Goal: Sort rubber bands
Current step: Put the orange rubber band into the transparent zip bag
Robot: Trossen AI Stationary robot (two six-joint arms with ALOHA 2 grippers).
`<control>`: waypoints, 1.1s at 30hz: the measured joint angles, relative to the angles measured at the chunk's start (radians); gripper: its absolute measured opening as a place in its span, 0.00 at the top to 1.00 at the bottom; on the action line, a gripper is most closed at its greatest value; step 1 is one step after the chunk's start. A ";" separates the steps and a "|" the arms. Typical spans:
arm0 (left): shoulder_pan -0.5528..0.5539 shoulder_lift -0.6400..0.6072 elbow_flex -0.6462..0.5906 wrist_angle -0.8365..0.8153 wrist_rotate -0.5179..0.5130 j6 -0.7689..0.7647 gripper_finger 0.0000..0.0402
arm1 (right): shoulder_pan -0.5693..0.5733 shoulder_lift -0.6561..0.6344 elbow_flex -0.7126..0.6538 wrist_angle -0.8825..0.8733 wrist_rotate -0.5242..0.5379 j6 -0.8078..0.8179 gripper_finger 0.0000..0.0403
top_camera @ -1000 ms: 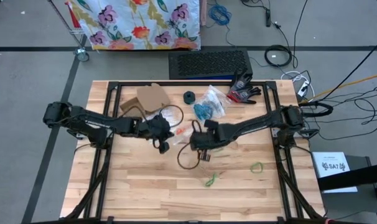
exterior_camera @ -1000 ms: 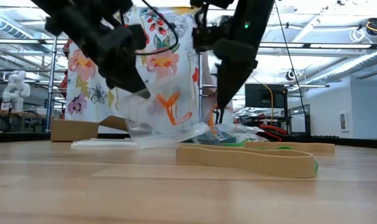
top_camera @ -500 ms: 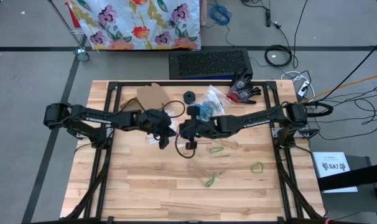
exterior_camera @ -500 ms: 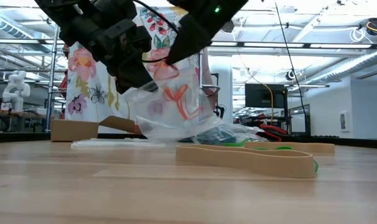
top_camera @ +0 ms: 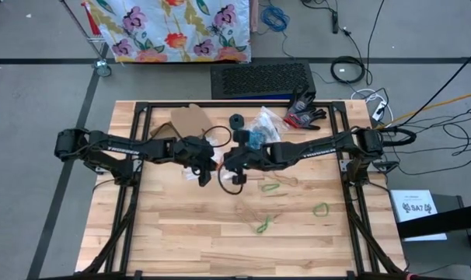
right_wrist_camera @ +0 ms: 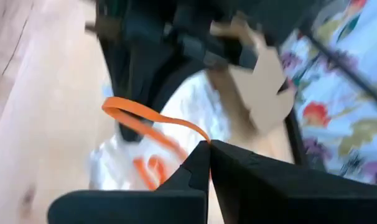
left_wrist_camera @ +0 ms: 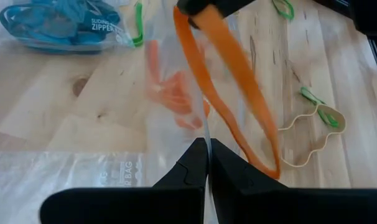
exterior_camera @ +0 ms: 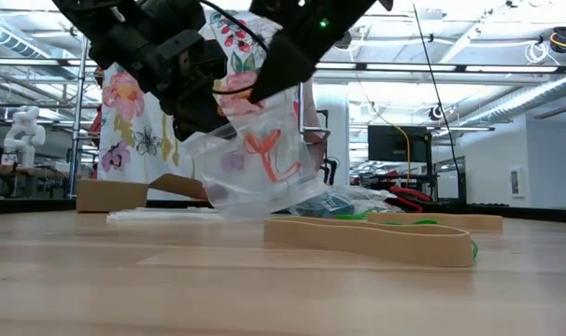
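Left tool [left_wrist_camera: 207,163] pinching clear bag [exterior_camera: 255,159], right tool [right_wrist_camera: 208,163] gripping orange band [left_wrist_camera: 229,81]

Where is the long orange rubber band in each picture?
High view: too small to make out between the two pincers at table centre.
Low view: thin orange loop of rubber seen against the clear plastic bag.
Left wrist view: long loop hanging from the right pincer.
Right wrist view: loop pinched at the fingertips.
Shared landmark: the clear plastic bag.
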 joint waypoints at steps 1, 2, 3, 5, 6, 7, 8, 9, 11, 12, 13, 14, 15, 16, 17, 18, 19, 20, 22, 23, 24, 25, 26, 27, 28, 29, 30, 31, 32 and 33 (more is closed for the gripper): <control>0.000 0.000 0.000 0.000 0.000 0.000 0.97 | 0.000 0.000 0.000 -0.021 0.000 0.022 1.00; 0.000 0.000 0.000 0.000 0.000 0.000 0.97 | 0.001 0.000 0.000 -0.039 -0.001 0.038 1.00; 0.000 0.000 0.000 0.002 0.000 -0.003 0.97 | 0.004 0.000 0.000 -0.052 -0.002 0.051 1.00; 0.001 0.000 0.000 0.010 -0.003 -0.028 0.97 | 0.012 0.000 0.000 -0.058 -0.023 0.063 1.00; 0.002 0.000 0.000 0.013 -0.010 -0.039 0.97 | 0.019 0.000 0.000 -0.049 -0.025 0.064 1.00; 0.004 0.000 0.000 0.014 -0.016 -0.046 0.97 | 0.027 0.000 0.000 -0.033 -0.026 0.063 1.00; 0.006 0.000 0.000 0.013 -0.017 -0.050 0.97 | 0.033 0.000 0.000 -0.012 -0.027 0.060 1.00; 0.006 0.000 0.000 0.013 -0.019 -0.050 0.97 | 0.039 0.000 0.000 0.006 -0.027 0.057 1.00; 0.006 0.000 0.000 0.013 -0.020 -0.051 0.97 | 0.048 0.000 0.000 0.027 -0.031 0.048 1.00; 0.006 0.000 0.000 0.014 -0.020 -0.051 0.97 | 0.051 0.000 0.000 0.022 -0.033 0.044 1.00; 0.006 0.000 0.000 0.019 -0.019 -0.052 0.97 | 0.050 0.000 0.000 0.005 -0.033 0.044 1.00; 0.005 0.000 0.000 0.026 -0.013 -0.052 0.97 | 0.048 0.000 0.000 -0.020 -0.032 0.056 1.00; 0.003 0.000 0.000 0.033 -0.004 -0.052 0.97 | 0.043 0.000 0.000 -0.050 -0.026 0.073 1.00; -0.002 0.000 0.000 0.040 0.001 -0.052 0.97 | 0.037 0.000 0.000 -0.080 -0.017 0.092 1.00; -0.006 0.000 0.000 0.045 0.002 -0.052 0.97 | 0.029 0.000 0.000 -0.108 -0.011 0.110 1.00; -0.011 0.000 0.000 0.053 0.003 -0.052 0.97 | 0.022 0.000 0.000 -0.132 -0.009 0.127 1.00; -0.017 0.000 0.000 0.065 0.004 -0.052 0.97 | 0.015 0.002 0.000 -0.150 -0.009 0.142 1.00; -0.022 0.000 0.000 0.076 0.004 -0.052 0.97 | 0.007 0.003 0.000 -0.161 -0.017 0.156 1.00; -0.029 0.000 0.001 0.089 0.005 -0.052 0.97 | -0.005 0.004 0.000 -0.170 -0.064 0.170 1.00; -0.033 0.000 0.001 0.089 0.006 -0.052 0.97 | -0.009 0.004 0.000 -0.161 -0.093 0.171 1.00; -0.035 0.000 0.001 0.087 0.006 -0.052 0.97 | -0.010 0.004 0.000 -0.143 -0.124 0.170 1.00; -0.036 0.000 0.001 0.087 0.007 -0.052 0.97 | -0.010 0.004 0.000 -0.123 -0.155 0.169 1.00; -0.035 0.000 0.001 0.087 0.007 -0.052 0.97 | -0.012 0.004 0.000 -0.110 -0.188 0.169 1.00; -0.035 0.000 0.001 0.087 0.007 -0.052 0.97 | -0.013 0.004 0.000 -0.103 -0.220 0.169 1.00; -0.035 0.000 0.001 0.087 0.007 -0.052 0.97 | -0.015 0.004 0.000 -0.100 -0.247 0.169 1.00; -0.036 0.000 0.001 0.087 0.007 -0.053 0.97 | -0.019 0.004 0.000 -0.100 -0.258 0.168 1.00; -0.037 0.000 0.001 0.087 0.007 -0.053 0.97 | -0.024 0.004 0.000 -0.103 -0.257 0.168 1.00; -0.039 0.000 0.001 0.088 0.007 -0.053 0.97 | -0.029 0.004 0.000 -0.105 -0.248 0.168 1.00; -0.042 0.000 0.001 0.088 0.007 -0.053 0.97 | -0.033 0.004 0.000 -0.104 -0.220 0.169 1.00; -0.046 0.000 0.001 0.088 0.012 -0.059 0.97 | -0.035 0.004 0.000 -0.103 -0.179 0.170 1.00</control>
